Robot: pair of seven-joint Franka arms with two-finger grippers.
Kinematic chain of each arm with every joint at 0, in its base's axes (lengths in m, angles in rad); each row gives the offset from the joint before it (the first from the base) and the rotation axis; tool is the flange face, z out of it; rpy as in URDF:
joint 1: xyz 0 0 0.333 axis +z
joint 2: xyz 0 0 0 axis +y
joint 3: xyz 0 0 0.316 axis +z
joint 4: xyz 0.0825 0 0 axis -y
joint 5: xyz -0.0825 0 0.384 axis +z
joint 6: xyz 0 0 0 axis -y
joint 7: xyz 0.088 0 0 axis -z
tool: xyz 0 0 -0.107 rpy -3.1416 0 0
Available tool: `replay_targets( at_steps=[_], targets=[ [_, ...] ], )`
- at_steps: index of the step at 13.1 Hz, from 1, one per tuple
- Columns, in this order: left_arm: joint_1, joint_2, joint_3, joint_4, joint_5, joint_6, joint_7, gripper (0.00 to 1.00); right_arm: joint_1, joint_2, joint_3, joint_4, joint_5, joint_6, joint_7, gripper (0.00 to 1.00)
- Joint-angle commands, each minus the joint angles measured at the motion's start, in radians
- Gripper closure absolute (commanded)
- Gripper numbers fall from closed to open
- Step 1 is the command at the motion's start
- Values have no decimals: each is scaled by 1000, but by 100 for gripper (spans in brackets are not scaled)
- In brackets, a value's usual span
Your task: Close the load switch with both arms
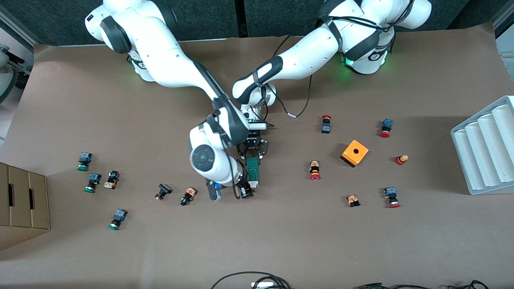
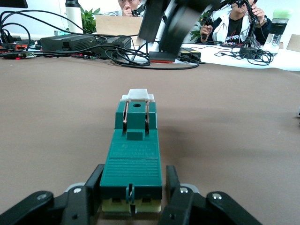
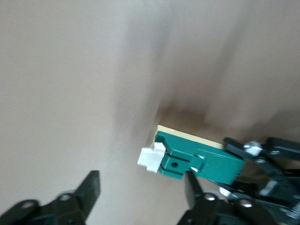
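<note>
Dark-green load switch [image 1: 253, 170] with white tab, orange cube box [image 1: 354, 153], brown desk [image 1: 281, 241], white arms black-banded, black fingers [image 2: 89, 187]

Load switch [image 1: 253, 171] flat on table [image 1: 281, 241], mid-table. Left gripper [image 1: 252, 154] clamps its end nearest bases; that end blocked. Right gripper [image 1: 241, 192] crowds white-tab end, fingers apart. Bare paper alongside switch toward left arm's end, up to red button [image 1: 315, 170]. Small black button [image 1: 188, 196] near right gripper.
</note>
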Motion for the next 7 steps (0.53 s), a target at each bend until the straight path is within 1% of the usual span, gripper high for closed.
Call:
replay_targets(
  at_steps=[1, 3, 4, 5, 7],
  targets=[
    [-14, 25, 15, 29, -4, 6, -16, 41, -70, -159, 7, -56, -55, -156, -185, 0],
    [-14, 22, 15, 29, -6, 8, -14, 37, -128, -277, 7, -125, -81, -262, -378, 0],
    [-14, 19, 15, 29, -7, 8, -8, 35, -158, -329, 9, -152, -119, -311, -452, 0],
    [-14, 19, 14, 32, -10, 8, -8, 20, -185, -383, 13, -179, -156, -351, -527, 0],
    [-14, 15, 14, 32, -13, 8, 0, 1, -255, -475, 16, -218, -173, -443, -694, 0]
  ],
)
